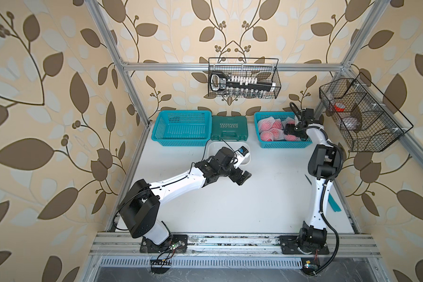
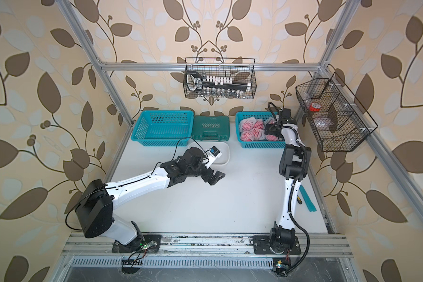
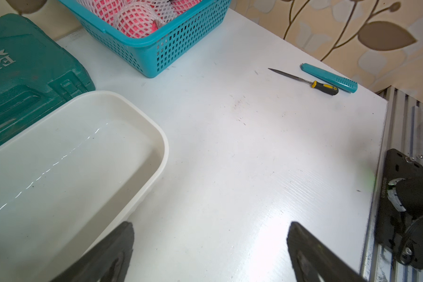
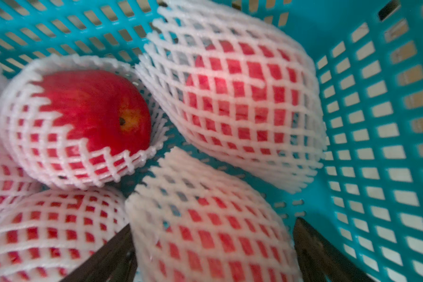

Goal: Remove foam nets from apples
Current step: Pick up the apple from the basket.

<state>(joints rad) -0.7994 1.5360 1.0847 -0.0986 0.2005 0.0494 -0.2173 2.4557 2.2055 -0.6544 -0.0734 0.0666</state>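
The apples [image 1: 270,127] are all lying in the right basket [image 1: 283,146] at the far side of the surface [image 1: 230,207], and every one I can see has its net [image 4: 230,97] on. One of them shows bare red skin at the open end of its sleeve [image 4: 91,109], but nothing has been stripped, so I'd say this is the very first step: picking a wrapped apple out of the pile.

The right tool [image 1: 292,130] is down inside that basket. In its wrist view its jaws stand apart on either side of one netted apple [image 4: 205,232], which lies close between them. I can't see the foam being squeezed, so I wouldn't call it gripped.

The left tool [image 1: 242,177] hangs over the bare middle of the surface, just near of the white tub [image 1: 214,147], with its jaws wide apart and nothing between them. The left basket [image 1: 181,141] at the far left is empty.

Next, as I judge it, the right tool needs to close gently enough to hold the fruit through the soft mesh without sliding off. It should then lift clear of the neighbouring apples, which press close around. It must bring the apple toward the middle, where the left tool can pinch a loose end of the net and draw it off.
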